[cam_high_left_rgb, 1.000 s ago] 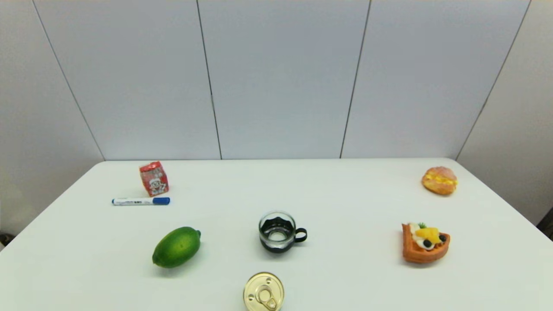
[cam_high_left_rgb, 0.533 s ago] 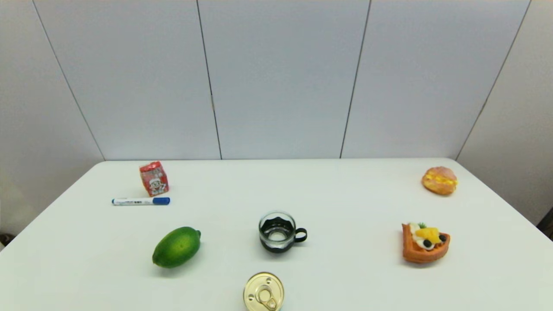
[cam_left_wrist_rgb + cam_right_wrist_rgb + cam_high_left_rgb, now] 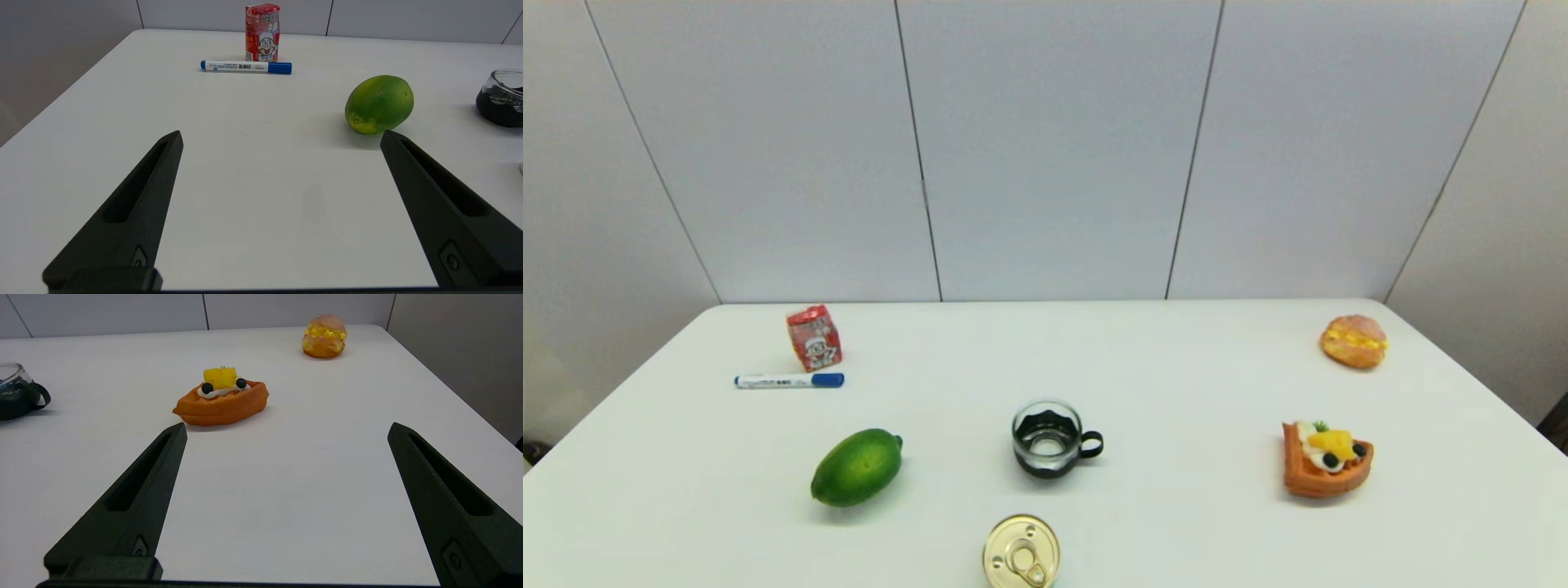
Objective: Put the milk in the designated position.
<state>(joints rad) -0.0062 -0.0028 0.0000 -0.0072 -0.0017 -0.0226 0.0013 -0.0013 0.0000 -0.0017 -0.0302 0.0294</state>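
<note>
The milk [image 3: 814, 337], a small red carton with a white cartoon figure, stands upright at the far left of the white table [image 3: 1176, 359]; the left wrist view shows the milk [image 3: 262, 32] well ahead of the fingers. My left gripper [image 3: 282, 136] is open and empty near the table's front left edge. My right gripper [image 3: 286, 428] is open and empty near the front right. Neither arm appears in the head view.
A blue-capped marker [image 3: 789, 380] lies just in front of the milk. A green fruit [image 3: 857, 466], a glass cup with dark base [image 3: 1049, 438] and a gold-topped can [image 3: 1021, 553] sit nearer. A waffle [image 3: 1325, 459] and a cream puff [image 3: 1354, 340] are on the right.
</note>
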